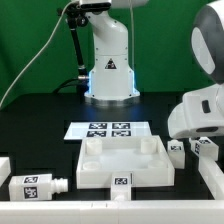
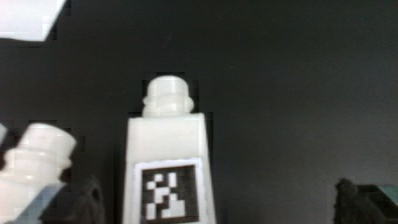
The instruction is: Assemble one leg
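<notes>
My gripper (image 2: 221, 205): jaws wide, holding nothing; leg (image 2: 173, 150) lying loose between my fingers (image 2: 366, 200), ungrasped; socketed square piece (image 1: 125, 163) bears no leg; grasp, carry and fitting all outstanding, I judge.

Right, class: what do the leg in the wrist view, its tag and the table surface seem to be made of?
The leg: probably moulded plastic, white and smooth, with softly rounded knob ridges. The tag: likely a printed sticker, a flat black-and-white pattern flush on the side. The table: black and matte, no reflections; cloth or painted board, cannot tell.
</notes>
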Tool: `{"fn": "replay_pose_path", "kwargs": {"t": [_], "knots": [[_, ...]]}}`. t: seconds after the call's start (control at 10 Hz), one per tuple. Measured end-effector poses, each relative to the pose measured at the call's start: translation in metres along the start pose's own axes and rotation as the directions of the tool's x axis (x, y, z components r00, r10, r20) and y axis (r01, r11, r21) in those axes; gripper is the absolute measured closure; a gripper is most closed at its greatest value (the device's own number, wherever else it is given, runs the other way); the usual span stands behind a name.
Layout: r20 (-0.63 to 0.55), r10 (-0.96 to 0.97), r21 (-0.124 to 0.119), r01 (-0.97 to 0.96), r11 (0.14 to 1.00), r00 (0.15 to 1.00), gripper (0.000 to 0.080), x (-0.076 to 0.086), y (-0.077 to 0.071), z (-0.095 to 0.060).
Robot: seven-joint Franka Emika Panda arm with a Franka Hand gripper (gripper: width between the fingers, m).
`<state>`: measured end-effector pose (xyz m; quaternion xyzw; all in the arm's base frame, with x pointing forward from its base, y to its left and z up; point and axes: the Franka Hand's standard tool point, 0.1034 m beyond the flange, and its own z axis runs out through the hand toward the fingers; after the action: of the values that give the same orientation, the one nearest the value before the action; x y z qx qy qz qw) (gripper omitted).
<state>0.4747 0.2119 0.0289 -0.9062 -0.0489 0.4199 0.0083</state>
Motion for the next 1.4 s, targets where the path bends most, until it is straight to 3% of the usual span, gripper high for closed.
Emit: {"fn": "replay_pose_path", "kwargs": {"t": [1.0,1.2,1.4], "knots": [[-0.007,-0.036,0.009,0.036,0.999,0.999,0.0178,0.0113,0.0062,0.0128],[-0.007,-0.037,0.009,0.038,0.999,0.999,0.0519,0.0112,0.006,0.0128],[-0.002,-0.066,0.008,0.066,0.998,0.998,0.0518,0.0094,0.0069,0.0122]]}}
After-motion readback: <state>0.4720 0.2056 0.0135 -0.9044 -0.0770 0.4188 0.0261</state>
